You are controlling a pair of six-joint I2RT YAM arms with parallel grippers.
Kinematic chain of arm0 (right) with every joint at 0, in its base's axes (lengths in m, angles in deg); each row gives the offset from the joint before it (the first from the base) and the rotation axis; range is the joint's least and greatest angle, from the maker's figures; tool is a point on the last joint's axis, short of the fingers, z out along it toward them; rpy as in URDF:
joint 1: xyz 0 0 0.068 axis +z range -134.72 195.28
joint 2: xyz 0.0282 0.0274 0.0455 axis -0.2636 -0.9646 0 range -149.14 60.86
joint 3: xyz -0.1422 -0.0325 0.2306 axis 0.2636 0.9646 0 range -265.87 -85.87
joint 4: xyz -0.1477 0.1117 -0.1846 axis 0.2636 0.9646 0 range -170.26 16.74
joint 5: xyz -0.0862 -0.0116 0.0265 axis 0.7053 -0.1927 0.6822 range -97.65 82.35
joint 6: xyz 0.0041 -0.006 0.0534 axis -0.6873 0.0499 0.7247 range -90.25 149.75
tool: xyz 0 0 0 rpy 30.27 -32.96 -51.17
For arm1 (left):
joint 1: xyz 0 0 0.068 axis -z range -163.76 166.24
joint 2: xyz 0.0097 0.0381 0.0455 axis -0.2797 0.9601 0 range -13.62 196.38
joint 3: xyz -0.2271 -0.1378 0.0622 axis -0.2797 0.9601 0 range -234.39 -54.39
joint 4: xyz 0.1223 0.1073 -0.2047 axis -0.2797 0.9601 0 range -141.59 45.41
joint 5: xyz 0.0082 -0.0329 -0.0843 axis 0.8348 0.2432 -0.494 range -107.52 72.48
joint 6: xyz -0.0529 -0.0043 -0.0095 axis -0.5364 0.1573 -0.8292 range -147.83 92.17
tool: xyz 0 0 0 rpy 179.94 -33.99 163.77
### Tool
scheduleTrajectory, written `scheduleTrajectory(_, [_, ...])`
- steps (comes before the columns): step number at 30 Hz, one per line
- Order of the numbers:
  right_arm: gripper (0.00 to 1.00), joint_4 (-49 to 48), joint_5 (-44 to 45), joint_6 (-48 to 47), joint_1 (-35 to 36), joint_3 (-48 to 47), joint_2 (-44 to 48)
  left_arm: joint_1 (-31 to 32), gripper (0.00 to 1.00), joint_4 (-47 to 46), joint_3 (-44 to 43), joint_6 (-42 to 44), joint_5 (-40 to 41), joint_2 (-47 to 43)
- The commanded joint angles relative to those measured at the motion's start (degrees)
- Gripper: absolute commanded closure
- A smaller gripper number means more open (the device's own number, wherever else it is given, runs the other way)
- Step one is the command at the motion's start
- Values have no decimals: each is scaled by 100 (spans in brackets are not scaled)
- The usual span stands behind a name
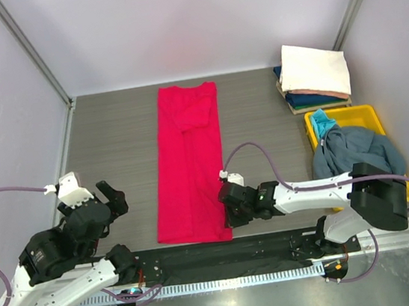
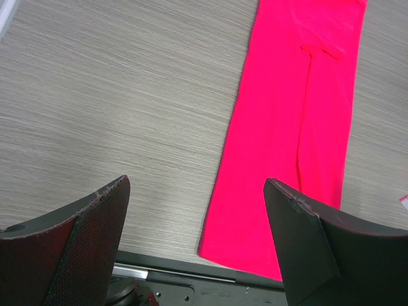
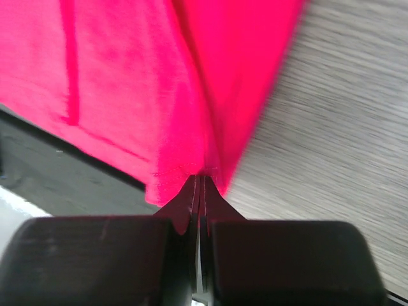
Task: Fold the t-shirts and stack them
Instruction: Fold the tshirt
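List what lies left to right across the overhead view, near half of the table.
Left tool, open → pink t-shirt → right tool, shut on its near right corner → yellow tray.

- left arm (image 1: 63,285): white shell links, black joint housings
- right arm (image 1: 312,193): same white-and-black build, with a bulky black block (image 1: 381,205)
- lilac-grey cable (image 1: 2,192) at each wrist
- left pincer (image 2: 196,183): two black wedge fingers, edges scuffed, one inner pad mesh-textured
- right pincer (image 3: 199,182): black, fingers tapering to thin tips
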Motion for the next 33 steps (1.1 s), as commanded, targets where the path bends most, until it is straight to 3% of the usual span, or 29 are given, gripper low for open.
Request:
scheduleTrajectory(1, [99,-187,34,-23,97,-533,-85,21,14,1,4,-172,313,-31])
scheduleTrajectory(8, [99,-546,-562,-513,466,-1789,-971,21,14,1,13,-190,322,-40])
scheduleTrajectory(10, [77,-530,-730,-629,589,-2202,-1297,21,14,1,13,-190,322,-49])
scheduleTrajectory(12, [44,-416,-714,-734,642,-2405,-1429,30,14,1,13,-190,313,-49])
scheduleTrajectory(14, [37,-302,-565,-761,660,-2406,-1456,30,14,-8,21,-207,287,-31])
scheduleTrajectory(20, [32,-108,358,-673,547,-1660,-491,30,15,-148,-14,-277,-11,565])
scheduleTrajectory(25, [31,348,631,-288,203,-789,501,21,14,-973,556,-620,-1329,1181])
scheduleTrajectory(29, [33,498,439,231,334,-44,994,21,12,-1045,847,-699,-2611,1778])
scheduleTrajectory(33, [33,359,640,846,668,599,1514,30,11,-1106,1382,-971,-3080,1850])
